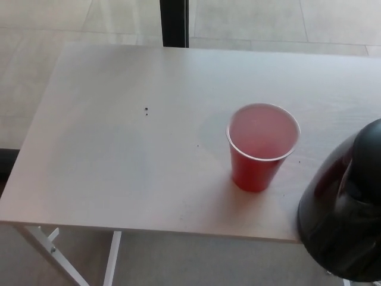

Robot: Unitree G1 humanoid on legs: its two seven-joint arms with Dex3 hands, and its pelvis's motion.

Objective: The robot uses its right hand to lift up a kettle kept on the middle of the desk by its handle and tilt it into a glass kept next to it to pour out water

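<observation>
One red cup (262, 147) stands upright on the pale desk (119, 149), right of the frame's centre and toward the lower half. Its rim is white, its inside looks pinkish, and whether it holds any liquid cannot be told from this angle. At the lower right corner of the frame sits a large, glossy black rounded shape (345, 208), cut off by the right edge. It is probably the kettle, with a faint red reflection of the cup on its left side, but no handle or spout can be made out. It appears just beside the cup, not touching it, and overlaps the desk's near right edge; whether it rests on the desk or is held above it cannot be told. Neither robot hand shows anywhere in the frame, so the state of the right hand cannot be told, and the same goes for the left. Two tiny dark specks (146, 111) mark the desk left of centre in the upper half. A white desk leg (53, 250) shows at the lower left, and a dark vertical post (174, 22) rises behind the desk at the top centre, against a tiled floor (268, 21).
</observation>
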